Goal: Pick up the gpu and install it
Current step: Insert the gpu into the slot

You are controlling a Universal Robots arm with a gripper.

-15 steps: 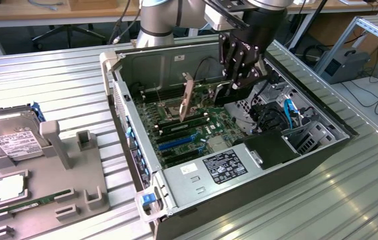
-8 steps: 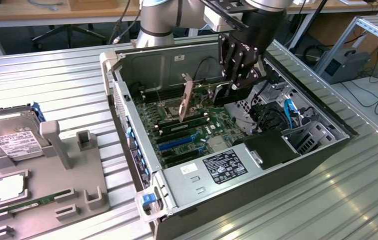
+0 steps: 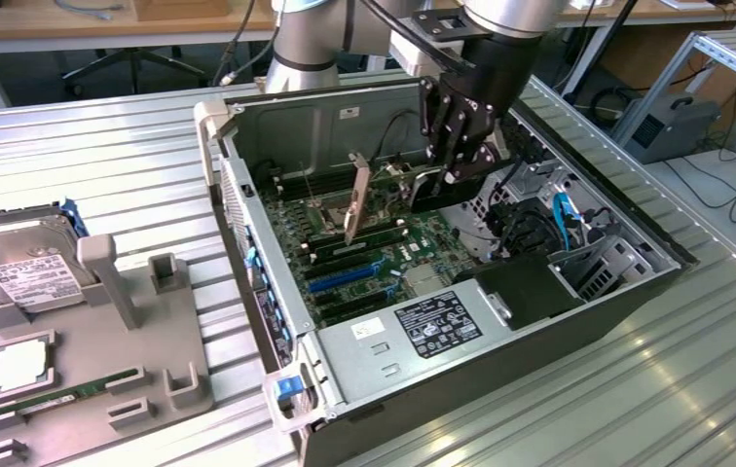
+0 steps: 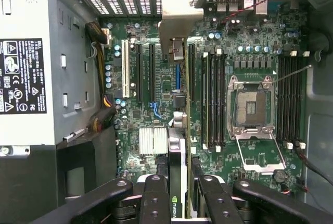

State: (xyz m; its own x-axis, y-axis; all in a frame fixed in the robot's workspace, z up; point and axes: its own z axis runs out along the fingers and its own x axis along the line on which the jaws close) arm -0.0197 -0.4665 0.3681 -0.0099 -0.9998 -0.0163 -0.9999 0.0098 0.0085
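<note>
The exterior camera looks steeply down from high on the near side over the open grey metal computer case (image 3: 303,126) and ribbed silver table (image 3: 108,156). The wrist camera sits close behind the black gripper (image 4: 179,198) clasping the gpu (image 4: 178,161), a thin dark card, and faces straight down. Both views share the green motherboard (image 3: 387,248) (image 4: 166,78).

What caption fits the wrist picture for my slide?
The gripper clamps the gpu, edge-on to the motherboard, inside the open case.

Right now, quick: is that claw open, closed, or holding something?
The gripper: closed, holding the gpu on edge between its fingers.
</note>
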